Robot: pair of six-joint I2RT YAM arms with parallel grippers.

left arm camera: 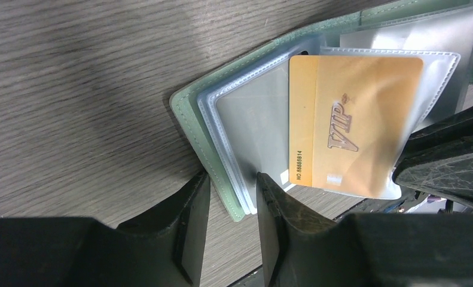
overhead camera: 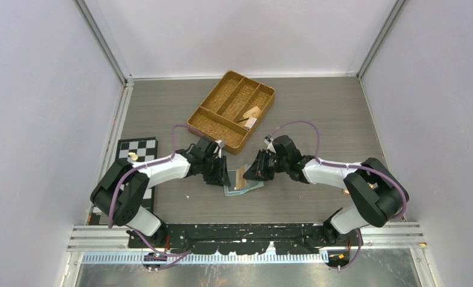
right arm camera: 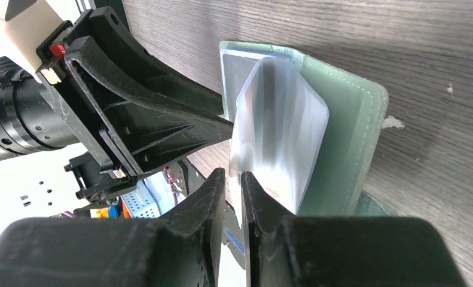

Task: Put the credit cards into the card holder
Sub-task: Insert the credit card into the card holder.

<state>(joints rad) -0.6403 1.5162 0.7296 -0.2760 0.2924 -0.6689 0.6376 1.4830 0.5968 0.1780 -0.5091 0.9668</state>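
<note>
The sage-green card holder (overhead camera: 236, 191) lies open on the table between my two grippers, with its clear sleeves fanned out. In the left wrist view a gold VIP card (left arm camera: 353, 113) sits mostly inside one raised sleeve, one end sticking out. My right gripper (right arm camera: 234, 174) is shut on that sleeve's (right arm camera: 281, 131) edge and holds it upright. It shows in the top view (overhead camera: 251, 173) too. My left gripper (left arm camera: 231, 177) is slightly open astride the holder's corner (left arm camera: 189, 113), one finger on the sleeves and one on the table. A silvery card shows in the sleeve beneath the gold one; no blue cards show.
A woven brown divided tray (overhead camera: 205, 113) stands behind the grippers, with a few small flat pieces (overhead camera: 252, 115) in one compartment. A black-and-white checkerboard (overhead camera: 137, 149) lies at the left. Grey walls enclose the table on three sides.
</note>
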